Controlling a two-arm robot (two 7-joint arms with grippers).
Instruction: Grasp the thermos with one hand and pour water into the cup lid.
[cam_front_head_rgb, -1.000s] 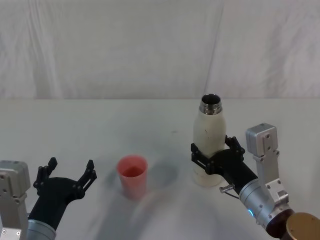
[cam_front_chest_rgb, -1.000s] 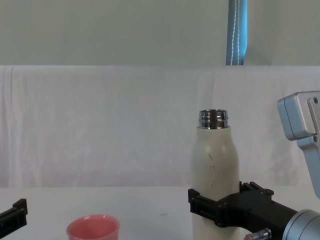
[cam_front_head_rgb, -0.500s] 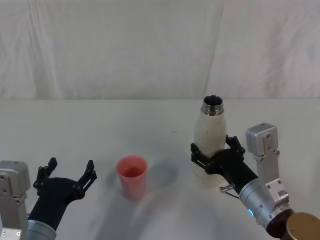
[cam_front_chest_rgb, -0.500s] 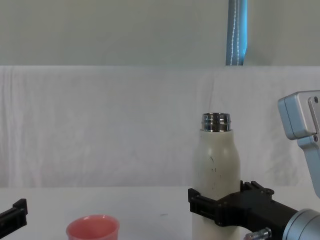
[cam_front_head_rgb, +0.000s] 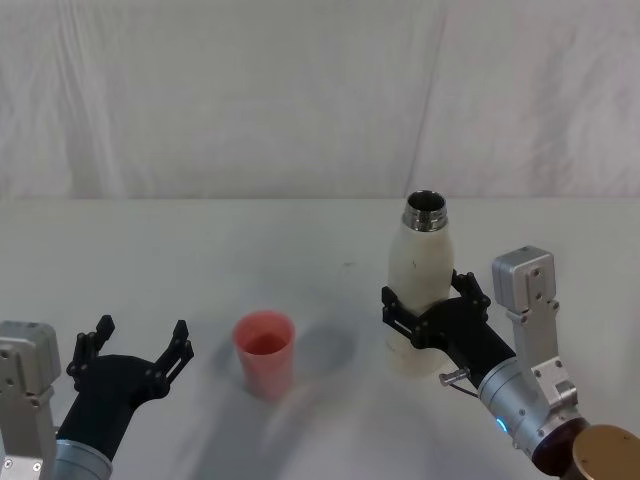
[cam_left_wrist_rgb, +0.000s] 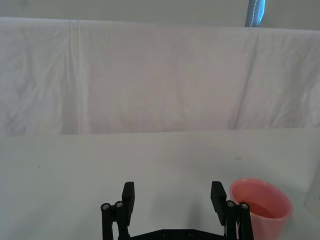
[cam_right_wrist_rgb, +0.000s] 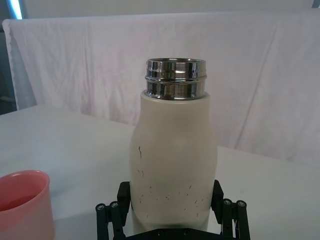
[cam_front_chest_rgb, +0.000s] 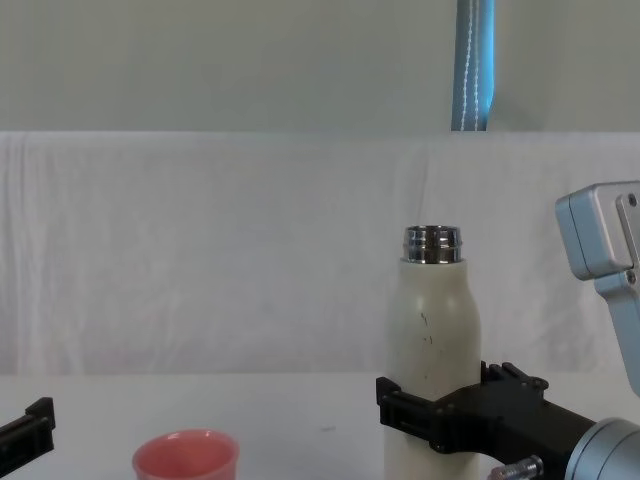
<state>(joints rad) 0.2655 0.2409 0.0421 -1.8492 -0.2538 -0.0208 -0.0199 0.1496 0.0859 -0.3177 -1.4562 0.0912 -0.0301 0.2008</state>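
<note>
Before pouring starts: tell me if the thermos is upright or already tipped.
Upright. The thermos stands vertical with its open steel neck on top, the right gripper open around its lower body; the cup lid sits apart.

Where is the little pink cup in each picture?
Head view: the cup lid stands low and left of centre, between the two grippers.
Left wrist view: the cup lid is in the lower right corner, beside the open left gripper.
Right wrist view: the cup lid is in the lower left corner.
Chest view: the cup lid is at the bottom edge, left of centre.
Shared landmark: the thermos, between the open fingers of the right gripper.
</note>
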